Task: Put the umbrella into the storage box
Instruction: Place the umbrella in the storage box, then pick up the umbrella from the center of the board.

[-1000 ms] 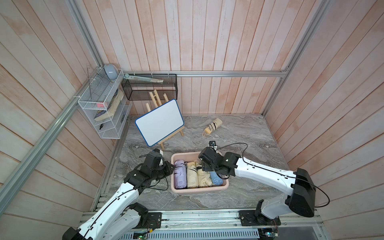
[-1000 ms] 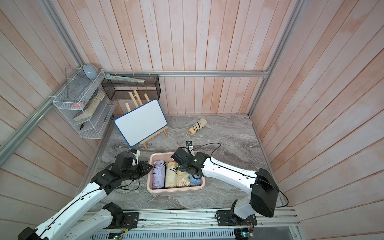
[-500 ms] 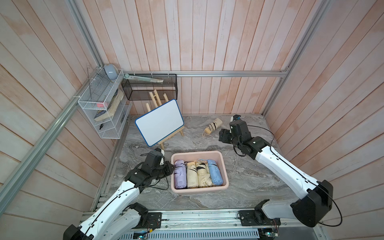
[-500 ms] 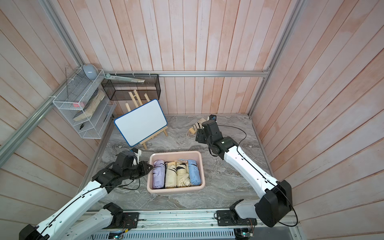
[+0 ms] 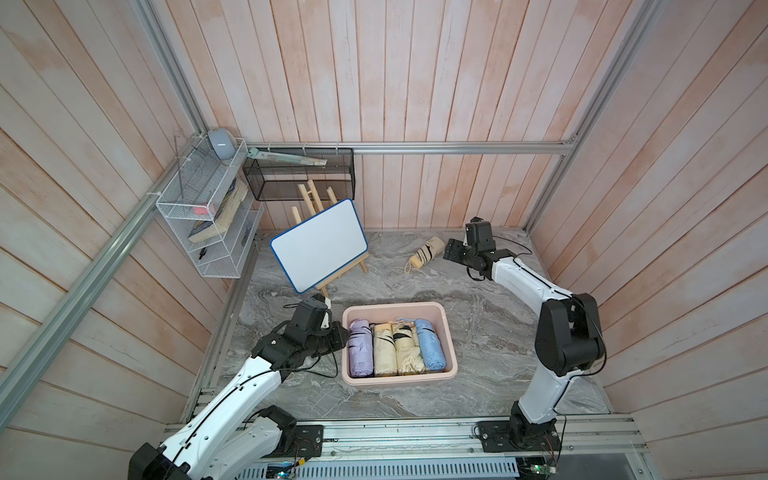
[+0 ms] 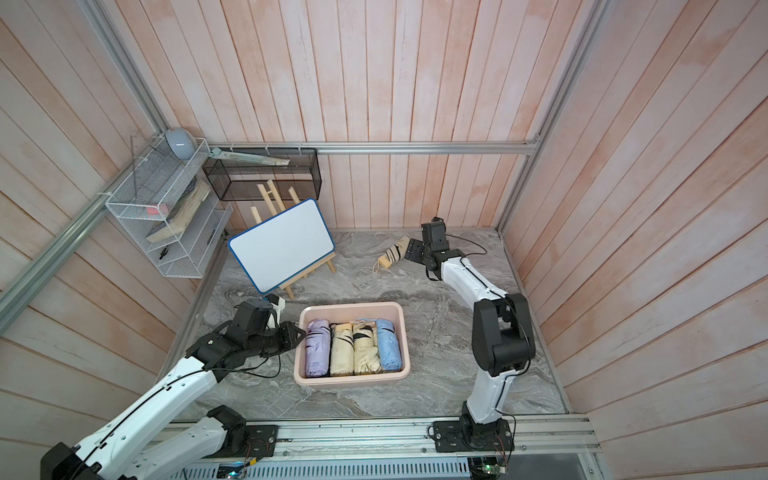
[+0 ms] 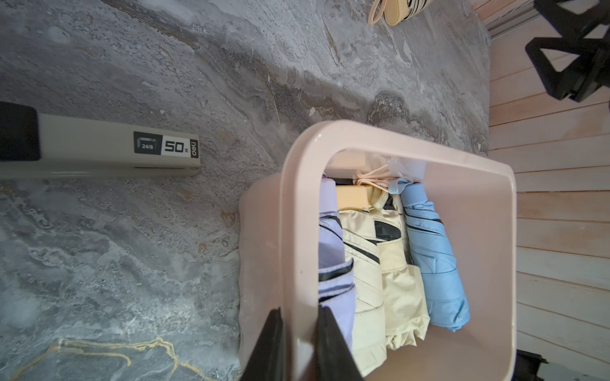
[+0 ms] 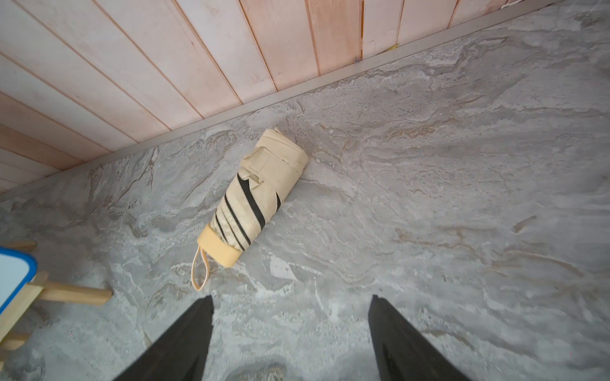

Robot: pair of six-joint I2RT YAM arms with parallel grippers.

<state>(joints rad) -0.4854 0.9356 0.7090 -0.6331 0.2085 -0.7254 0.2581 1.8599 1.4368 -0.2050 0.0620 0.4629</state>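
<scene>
My right claw (image 8: 290, 298) hung open just short of the cream umbrella (image 8: 254, 198), which lay aslant to my jaws by the back wall (image 8: 165, 82), well apart from the storage box (image 5: 399, 309) that my left claw (image 7: 298, 311) pinched by the rim.

Overhead pair, close wrists (storage box (image 7: 396, 140) shared)

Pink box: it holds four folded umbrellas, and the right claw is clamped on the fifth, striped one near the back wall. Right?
Not quite. The right gripper is open and stops short of the striped umbrella, not touching it, as the right wrist view shows. The pink box does hold four folded umbrellas.
</scene>
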